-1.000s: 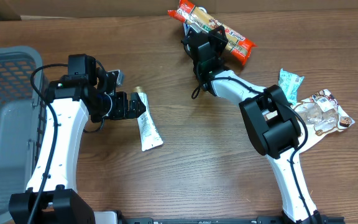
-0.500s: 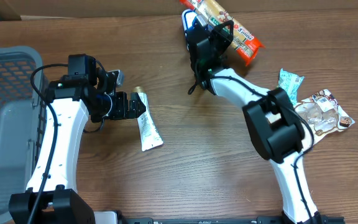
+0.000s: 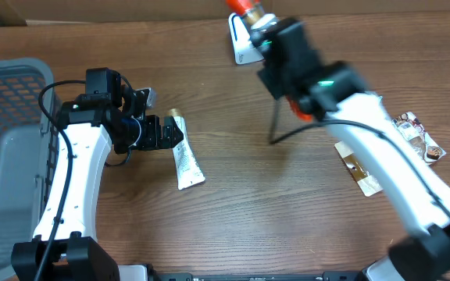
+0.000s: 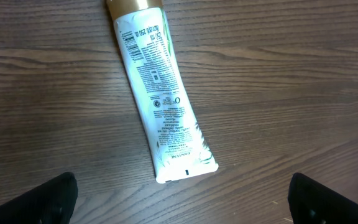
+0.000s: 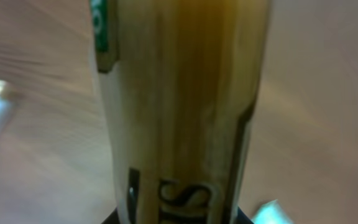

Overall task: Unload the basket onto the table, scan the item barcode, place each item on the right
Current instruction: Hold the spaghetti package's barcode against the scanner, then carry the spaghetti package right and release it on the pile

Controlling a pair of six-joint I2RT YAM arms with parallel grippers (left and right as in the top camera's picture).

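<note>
Our right claw (image 3: 262,27) is clamped on the orange snack pack (image 5: 179,93), arm raised high over the far edge of the desk (image 3: 248,218). We only make out an "S". Left claw (image 4: 188,199) gapes wide, hovering well above the white tube (image 4: 163,99).

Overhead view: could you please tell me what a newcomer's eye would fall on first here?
The right hand, raised at top centre, is shut on an orange snack pack that fills its wrist view. On the left, a white tube lies flat beside the open left hand, with a grey basket at the far left.
</note>
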